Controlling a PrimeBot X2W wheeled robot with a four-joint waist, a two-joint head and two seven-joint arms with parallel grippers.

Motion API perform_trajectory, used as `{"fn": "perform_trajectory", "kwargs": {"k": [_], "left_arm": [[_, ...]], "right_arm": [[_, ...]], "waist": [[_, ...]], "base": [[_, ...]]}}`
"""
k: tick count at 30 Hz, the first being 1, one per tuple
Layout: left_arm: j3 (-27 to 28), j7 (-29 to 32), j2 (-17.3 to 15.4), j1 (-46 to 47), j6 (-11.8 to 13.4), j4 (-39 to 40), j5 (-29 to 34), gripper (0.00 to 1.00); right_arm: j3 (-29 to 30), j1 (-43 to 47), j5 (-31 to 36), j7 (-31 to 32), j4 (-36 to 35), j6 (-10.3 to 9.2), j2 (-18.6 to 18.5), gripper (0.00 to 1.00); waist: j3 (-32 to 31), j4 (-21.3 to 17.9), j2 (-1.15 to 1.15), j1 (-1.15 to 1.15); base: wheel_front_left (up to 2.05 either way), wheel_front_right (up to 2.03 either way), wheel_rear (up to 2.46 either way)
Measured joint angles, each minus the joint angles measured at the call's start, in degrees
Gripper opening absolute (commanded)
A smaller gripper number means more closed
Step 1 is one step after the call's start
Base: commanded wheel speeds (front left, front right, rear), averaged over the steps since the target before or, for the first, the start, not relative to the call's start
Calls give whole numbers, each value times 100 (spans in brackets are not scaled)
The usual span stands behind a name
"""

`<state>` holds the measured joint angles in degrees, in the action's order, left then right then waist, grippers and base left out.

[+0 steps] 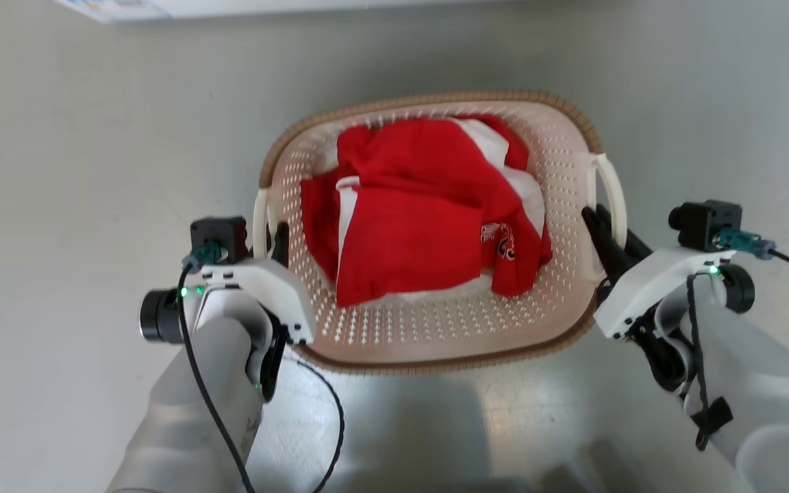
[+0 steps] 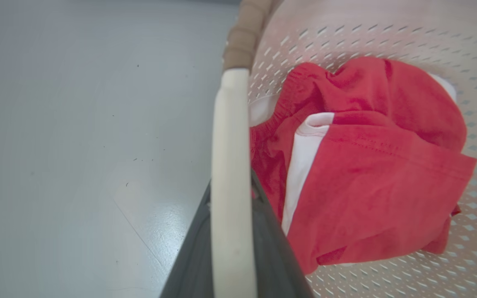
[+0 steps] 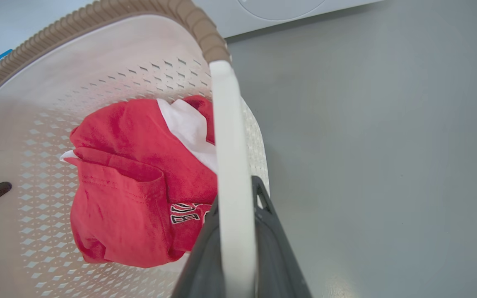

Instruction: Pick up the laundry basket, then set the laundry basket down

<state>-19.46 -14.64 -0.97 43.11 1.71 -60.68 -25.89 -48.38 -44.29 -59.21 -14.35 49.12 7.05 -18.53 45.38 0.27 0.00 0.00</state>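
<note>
Your left gripper (image 1: pixel 271 236) closed round the left handle (image 2: pixel 230 165), your right gripper (image 1: pixel 610 231) closed round the right handle (image 3: pixel 230 165), laundry basket (image 1: pixel 435 100) between them over the grey floor (image 1: pixel 93 171), red and white clothes (image 1: pixel 422 219) inside.

Cream perforated laundry basket (image 1: pixel 435 329), brown rim (image 1: pixel 435 367), red-and-white clothes (image 1: pixel 422 219), grey floor (image 1: pixel 59 171)

We look down on the laundry basket (image 1: pixel 435 335) from the head; wrist cams hug opposite handles (image 2: pixel 230 165) (image 3: pixel 232 165), sharing its inside.
</note>
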Motion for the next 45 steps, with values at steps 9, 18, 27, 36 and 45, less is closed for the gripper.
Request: {"fn": "perform_trajectory", "kwargs": {"k": [9,18,27,36,45], "left_arm": [[-374,1,-21,-320,-282,-569,-445,0],[-826,182,-26,-559,-450,-967,-1050,0],[-1136,403,-46,-873,-535,-1128,-1407,0],[-1273,705,-54,-1148,-627,-1295,-1617,0],[-1330,1101,-57,-1211,-683,-1339,-1759,0]], "right_arm": [[-715,320,-564,51,415,1,177,0],[-1283,396,-1076,380,760,1,330,0],[-1630,583,-1468,775,1022,2,490,0],[-1879,792,-1744,1282,1228,2,632,0],[-2048,787,-1860,1707,1298,2,643,0]], "waist": [[-855,-80,0,0],[-1872,-180,0,0],[-2792,-255,0,0],[-3548,-281,0,0],[-3822,-289,0,0]], "base": [[0,0,0],[0,0,0],[0,0,0],[0,0,0],[0,0,0]]}}
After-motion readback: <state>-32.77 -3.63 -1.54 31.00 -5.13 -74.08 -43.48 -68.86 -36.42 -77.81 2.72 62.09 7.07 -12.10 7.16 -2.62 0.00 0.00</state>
